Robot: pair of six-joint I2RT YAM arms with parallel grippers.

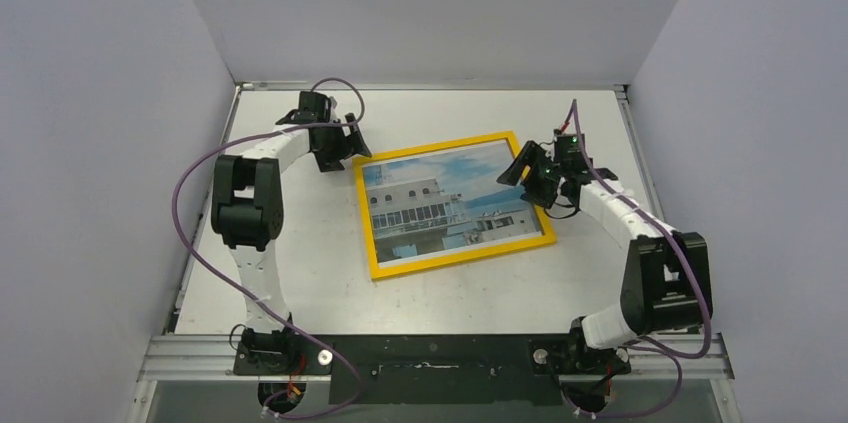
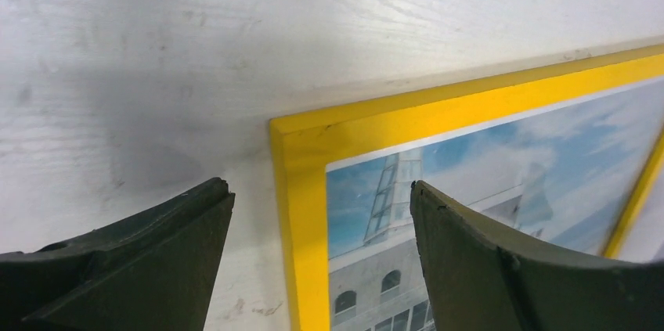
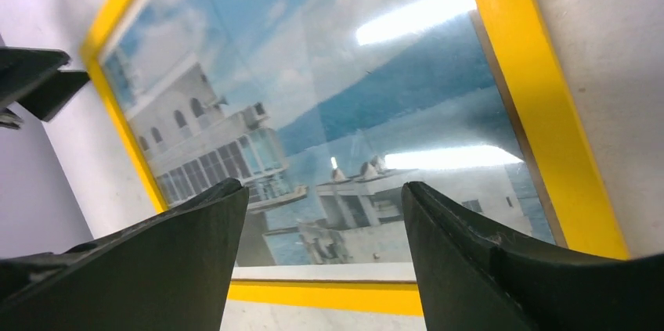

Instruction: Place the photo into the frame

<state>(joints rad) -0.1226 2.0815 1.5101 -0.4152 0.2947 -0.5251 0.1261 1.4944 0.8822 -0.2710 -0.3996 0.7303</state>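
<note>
Flanking the frame (image 1: 430,150), both pincers (image 1: 350,148) (image 1: 528,179) agape

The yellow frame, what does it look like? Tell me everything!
The frame is a thin, bright yellow rectangle lying flat on the white table. The photo of a white building and blue sky shows inside, glossy. An open left hand straddles its far-left corner; an open right hand hangs by its right edge.

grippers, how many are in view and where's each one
2. The left gripper, open, is at the yellow frame's far-left corner; the right gripper, open, is over its right side.
</note>
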